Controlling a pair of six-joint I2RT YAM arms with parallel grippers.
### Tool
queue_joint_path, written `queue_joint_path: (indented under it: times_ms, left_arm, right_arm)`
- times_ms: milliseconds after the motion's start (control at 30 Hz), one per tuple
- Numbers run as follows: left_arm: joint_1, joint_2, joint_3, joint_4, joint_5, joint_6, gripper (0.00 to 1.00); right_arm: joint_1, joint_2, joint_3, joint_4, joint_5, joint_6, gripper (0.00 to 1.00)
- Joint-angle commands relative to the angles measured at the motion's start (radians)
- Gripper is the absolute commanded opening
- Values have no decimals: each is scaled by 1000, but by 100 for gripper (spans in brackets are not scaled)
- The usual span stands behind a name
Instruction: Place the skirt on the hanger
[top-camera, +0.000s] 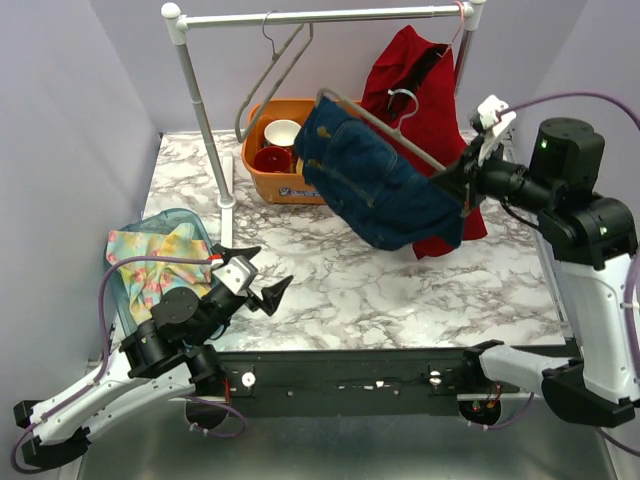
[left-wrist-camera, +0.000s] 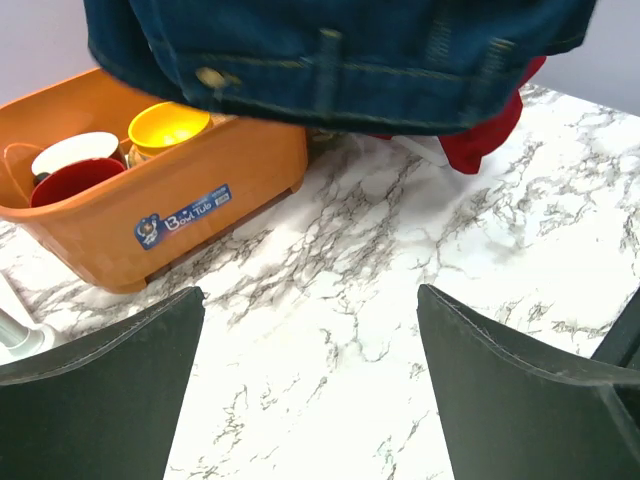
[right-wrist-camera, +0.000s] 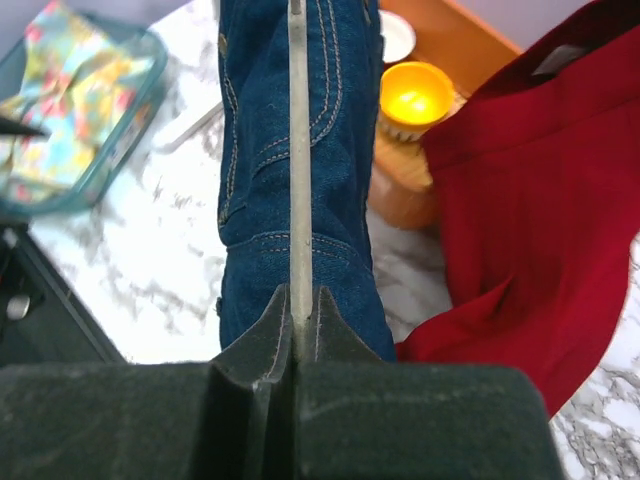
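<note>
Your right gripper is pressed together on the thin grey hanger and holds it in the air above the marble table. The denim skirt is draped over that hanger, in front of the orange tub and beside the red garment. Your left gripper sits low toward the table's left side, with its fingers spread wide and nothing between them.

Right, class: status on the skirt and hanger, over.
Left end effector open, empty. Right end effector shut on grey wire hanger; blue denim skirt draped over it. Red garment close behind.
</note>
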Motion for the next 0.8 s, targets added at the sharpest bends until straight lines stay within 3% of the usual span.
queue_joint_path:
  times_ms: [0, 367, 767]
  left_arm:
    - [2, -14, 5, -12, -7, -9, 99]
    - [9, -28, -4, -9, 4, -6, 99]
    - [29, -28, -13, -1, 13, -1, 99]
  right_arm:
    - [-5, 60, 95, 198, 145, 160, 1]
    - [-4, 304, 360, 298, 281, 350, 1]
    - [-4, 528, 517, 383, 354, 398, 1]
